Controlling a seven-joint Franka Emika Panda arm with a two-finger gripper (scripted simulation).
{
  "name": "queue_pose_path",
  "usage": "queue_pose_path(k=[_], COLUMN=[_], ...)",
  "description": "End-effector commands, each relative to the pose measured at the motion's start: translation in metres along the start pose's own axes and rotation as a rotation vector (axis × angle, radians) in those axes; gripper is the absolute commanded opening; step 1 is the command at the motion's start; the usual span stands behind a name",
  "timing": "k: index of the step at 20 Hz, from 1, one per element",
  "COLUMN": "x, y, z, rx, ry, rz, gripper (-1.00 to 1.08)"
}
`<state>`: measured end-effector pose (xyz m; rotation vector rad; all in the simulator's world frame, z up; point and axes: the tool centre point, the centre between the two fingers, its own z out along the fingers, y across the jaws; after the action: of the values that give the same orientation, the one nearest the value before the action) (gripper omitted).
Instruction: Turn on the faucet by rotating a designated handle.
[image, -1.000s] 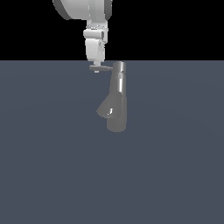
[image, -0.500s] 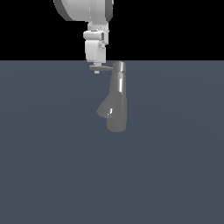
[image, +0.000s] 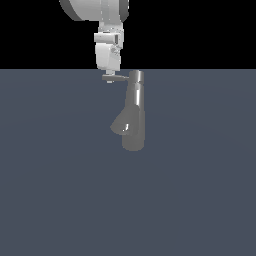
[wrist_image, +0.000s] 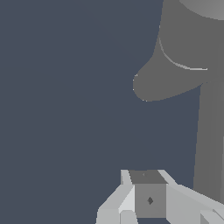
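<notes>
- in the wrist view, the gripper (wrist_image: 150, 199) is seen nearest, as pale blocky fingers (wrist_image: 114, 205) with a darker grey square face between them; whether that face is the end of the handle cannot be told from this view alone.
- just past the fingers, the faucet (wrist_image: 205, 144) is seen as a tall grey column running along one edge of the picture, with its wedge-shaped spout (wrist_image: 164, 83) flaring out to the side above the dark blue-grey floor (wrist_image: 65, 109).
- in the exterior view, the faucet (image: 134, 120) is found standing upright near the middle of the floor (image: 60, 190), its spout (image: 122, 125) flaring toward the exterior view's left.
- the handle (image: 116, 77) is seen as a thin bar projecting from the bright top cap toward the exterior view's left, roughly level.
- the gripper (image: 109, 76) is placed right at the outer end of the handle, hanging straight down from the white arm (image: 100, 10).
- the pincer's state cannot be told: the fingertips are too small and overlapped by the bar to show whether they are apart, together, or clamped on it.
- the task is judged to be at its approach or contact stage; the reach to the handle looks done, while the turn itself is judged to be left.
- no water or other sign of the faucet being on is shown.
- the upper arm is cut off by the frame, and the handle is not clearly made out in the wrist view.
</notes>
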<state>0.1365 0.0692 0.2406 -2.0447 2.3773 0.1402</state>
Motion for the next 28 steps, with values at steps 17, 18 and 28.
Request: queue_pose_path(k=[17,18,28], x=[-0.003,-0.003,-0.004], y=[0.043,0.045,0.067], z=[-0.017,-0.018,-0.027], rx=[0.0,0.0,0.0], ry=[0.0,0.0,0.0], rz=[0.0,0.0,0.0], gripper=[-1.0,-1.0,-1.0])
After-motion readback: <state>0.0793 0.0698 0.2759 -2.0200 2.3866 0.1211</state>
